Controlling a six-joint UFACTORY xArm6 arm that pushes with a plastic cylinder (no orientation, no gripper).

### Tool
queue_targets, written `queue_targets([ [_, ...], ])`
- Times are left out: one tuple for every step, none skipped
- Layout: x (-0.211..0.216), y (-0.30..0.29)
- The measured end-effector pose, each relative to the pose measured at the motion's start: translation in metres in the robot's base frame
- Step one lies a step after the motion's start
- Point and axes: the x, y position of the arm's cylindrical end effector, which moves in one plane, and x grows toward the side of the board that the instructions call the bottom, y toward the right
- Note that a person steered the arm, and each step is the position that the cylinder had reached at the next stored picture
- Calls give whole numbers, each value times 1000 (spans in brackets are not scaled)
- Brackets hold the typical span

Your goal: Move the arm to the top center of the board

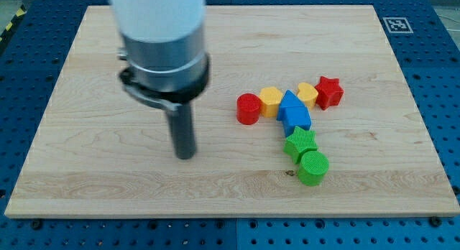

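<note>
Camera view: a pale wooden board [108, 185] lies on a blue perforated bench [21, 70], with a printed square marker [396, 24] at the board's upper right corner. The arm [159, 42] descends from the view's top left and ends in a straight dark rod; my tip [186, 156] rests on the board left of centre and towards the view's bottom, well apart from every block. The tool is a plain rod with nothing to open or close, and it holds and touches nothing. Seven blocks sit clustered to the view's right of the tip: one red cylinder [249, 108], one red star [329, 91], two yellow blocks, the left [270, 100] roughly hexagonal and the right [307, 93] heart-like, two blue blocks pressed together, the upper [290, 103] and the lower [297, 120], one green star [301, 143] and one green cylinder [313, 167]. The task's thing is the arm itself, stiff and rigid; no take-hold point applies, as it need only slide. The goal, the board's top centre, lies up and to the right of the tip. The blocks look light and would probably skid if nudged, though the path appears to pass to their left.
</note>
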Motion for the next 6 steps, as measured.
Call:
queue_targets([
  [-47,-32],
  [-93,-50],
  [-154,-57],
  [-214,-53],
  [-274,-38],
  [-321,-8],
])
